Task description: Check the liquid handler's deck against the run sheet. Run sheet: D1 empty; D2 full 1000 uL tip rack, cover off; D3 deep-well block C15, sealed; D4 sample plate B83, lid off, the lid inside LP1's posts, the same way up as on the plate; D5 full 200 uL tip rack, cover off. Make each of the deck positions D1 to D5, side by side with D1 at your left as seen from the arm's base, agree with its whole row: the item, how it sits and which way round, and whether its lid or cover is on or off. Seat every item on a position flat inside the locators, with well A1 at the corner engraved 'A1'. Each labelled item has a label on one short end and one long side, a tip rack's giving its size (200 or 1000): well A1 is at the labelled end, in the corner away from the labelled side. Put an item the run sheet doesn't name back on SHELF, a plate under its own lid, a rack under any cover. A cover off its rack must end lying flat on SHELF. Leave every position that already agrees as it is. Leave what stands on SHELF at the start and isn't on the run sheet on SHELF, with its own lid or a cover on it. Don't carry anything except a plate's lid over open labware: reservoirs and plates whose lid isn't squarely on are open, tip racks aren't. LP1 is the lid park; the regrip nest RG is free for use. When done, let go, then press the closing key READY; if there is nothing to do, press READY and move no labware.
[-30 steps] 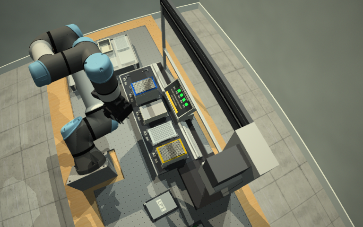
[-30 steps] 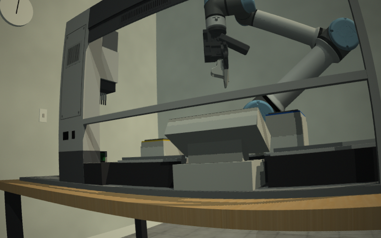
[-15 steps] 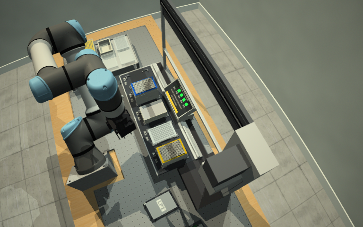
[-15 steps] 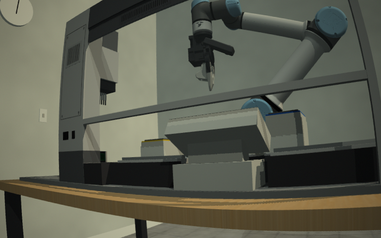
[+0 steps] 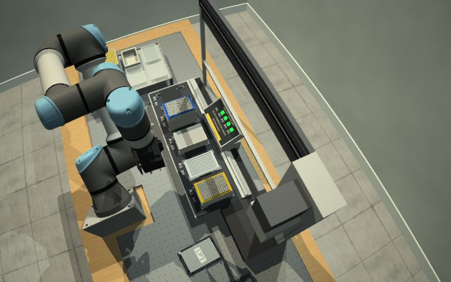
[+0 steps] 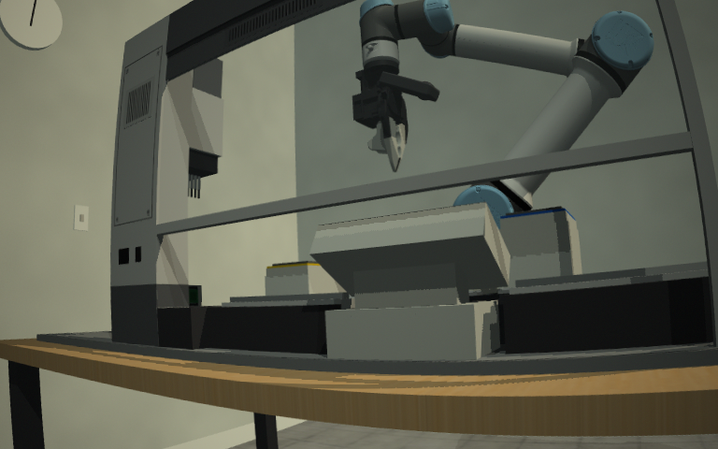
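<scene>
From the top view, the claw [image 5: 150, 165] hangs beside the black deck [image 5: 159, 109], over the perforated base plate, holding nothing. Just past it toward the gantry lies the lidless sample plate [image 5: 201, 164]. To one side along the deck sit the sealed deep-well block [image 5: 191, 137] and, beyond it, the blue-rimmed tip rack [image 5: 178, 106]; to the other side is the yellow-rimmed tip rack [image 5: 213, 187]. The lid park LP1 [image 5: 201, 255] lies well apart, past the yellow rack's end. The shelf [image 5: 146, 68] stands behind the arm's elbow.

From the exterior view, the claw [image 6: 394, 153] points down, fingers [image 6: 392, 138] pressed together, high above the sloped key panel [image 6: 408, 238], clear of the crossbar [image 6: 423, 182].
</scene>
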Controlling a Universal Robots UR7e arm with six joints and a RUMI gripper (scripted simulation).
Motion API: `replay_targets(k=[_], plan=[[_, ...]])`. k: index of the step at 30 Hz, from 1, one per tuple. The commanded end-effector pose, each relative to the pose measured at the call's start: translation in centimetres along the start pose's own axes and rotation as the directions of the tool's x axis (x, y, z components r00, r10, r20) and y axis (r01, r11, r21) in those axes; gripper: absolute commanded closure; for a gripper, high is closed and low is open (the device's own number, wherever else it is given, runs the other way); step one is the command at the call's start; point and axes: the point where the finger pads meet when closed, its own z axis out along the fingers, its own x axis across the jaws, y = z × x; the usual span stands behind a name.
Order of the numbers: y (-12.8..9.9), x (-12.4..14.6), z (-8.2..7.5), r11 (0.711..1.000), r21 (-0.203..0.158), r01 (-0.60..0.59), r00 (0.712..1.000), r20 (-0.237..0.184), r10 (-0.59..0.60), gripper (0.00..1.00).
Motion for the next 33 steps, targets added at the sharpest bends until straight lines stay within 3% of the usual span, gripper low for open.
replay_targets(k=[1,8,15,17,29,33], plan=[[0.0,0.0,0.0,0.998,-0.001,-0.064,0.998,0.001,0.064,1.00],[0.0,0.0,0.0,0.986,-0.002,-0.169,0.986,0.001,0.169,1.00],[3.5,0.2,0.0,0.952,-0.002,-0.305,0.952,0.000,0.305,1.00],[3.5,0.2,0.0,0.952,-0.002,-0.305,0.952,0.000,0.305,1.00],[9.5,0.5,0.0,0.853,-0.002,-0.523,0.853,0.000,0.523,1.00],[9.5,0.5,0.0,0.820,-0.002,-0.573,0.820,0.000,0.573,1.00]])
